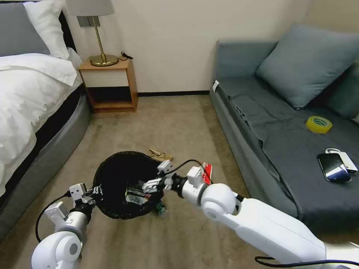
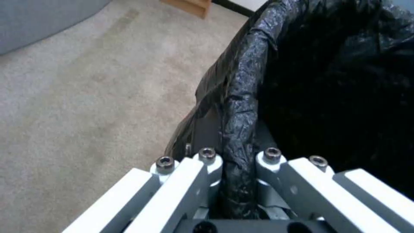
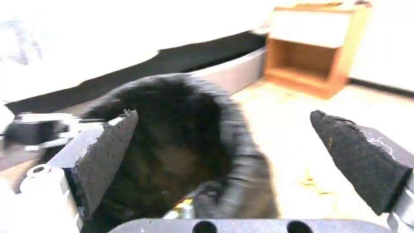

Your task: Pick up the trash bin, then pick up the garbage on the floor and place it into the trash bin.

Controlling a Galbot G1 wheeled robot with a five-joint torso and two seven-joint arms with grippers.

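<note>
Left pincer: nearest your head camera, low on your left; it is clamped on the rim of the trash bin, one finger outside the black liner and one inside, as your left wrist view shows plainly.

Trash bin: held at its left rim, mouth facing up and wide open, over the carpet between the bed and the sofa. You cannot tell from these views whether its base is off the floor.

Right pincer: reaching over the right side of the bin's mouth; its fingers stand spread apart with nothing between them.

Snack wrapper: pale silver with bits of red and yellow-green, lying just below your right pincer, inside the bin's mouth as far as the head view shows.

Crumpled paper: tan, on the carpet just behind the bin's far rim.

Red-and-white packet: on the carpet to the right of the bin, partly hidden by your right wrist.

Small bottle: green label, on the carpet touching or just beside the bin's near right edge.

Done so far: you have the bin in hand, and by the look of it one piece is in.

Left to do: three pieces appear to remain on the floor, all close around the bin.

Not yours: the yellow tape roll and the phone on the sofa.
</note>
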